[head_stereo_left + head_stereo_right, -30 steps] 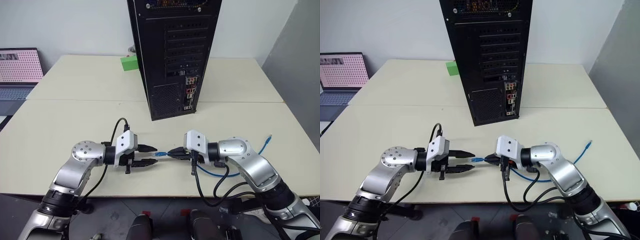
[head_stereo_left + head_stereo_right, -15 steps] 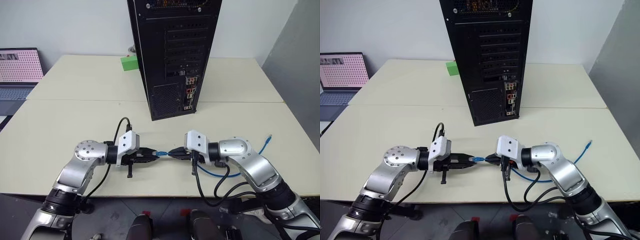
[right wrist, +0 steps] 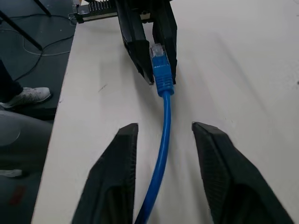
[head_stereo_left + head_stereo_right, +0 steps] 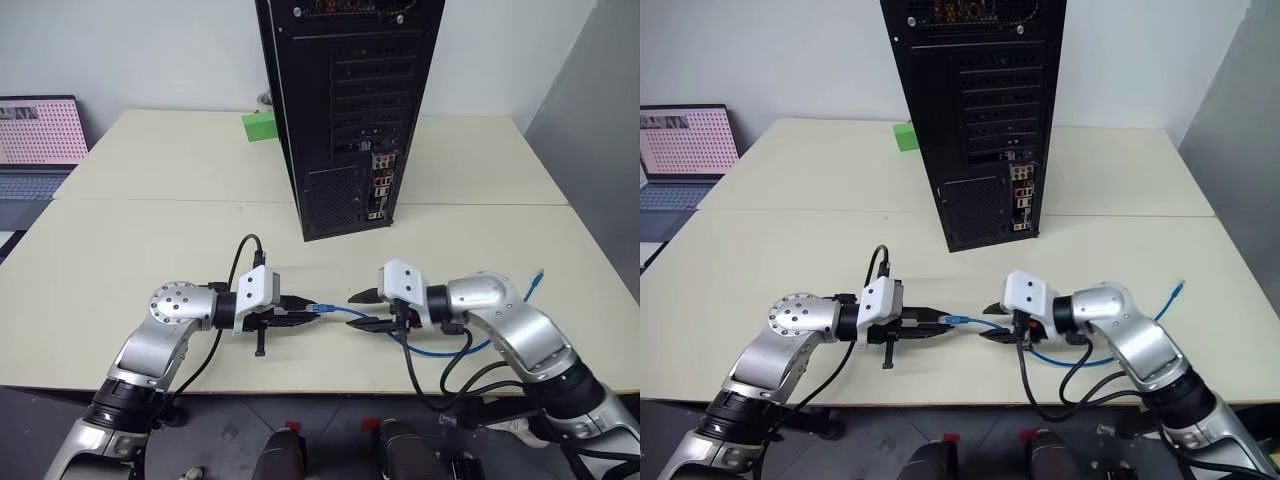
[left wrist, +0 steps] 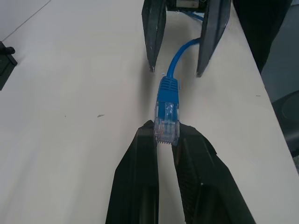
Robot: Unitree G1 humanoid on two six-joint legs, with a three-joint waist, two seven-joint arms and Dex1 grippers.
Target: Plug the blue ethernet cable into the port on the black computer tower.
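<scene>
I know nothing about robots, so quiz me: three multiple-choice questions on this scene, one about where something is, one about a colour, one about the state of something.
1. Where does the computer tower stand?
A. on the table, beyond the two arms
B. on the floor
C. on the laptop

2. What colour is the small block beside the tower?
A. red
B. green
C. yellow

3. How do the two grippers stand on the blue cable?
A. both open
B. right gripper clamps it, left gripper is open
C. left gripper pinches the plug, right gripper is open around the cord

Answers:
1 A, its base sits on the table.
2 B, it shows bright green.
3 C, the left fingers close on the plug, and the right fingers stand apart from the cord.
</scene>
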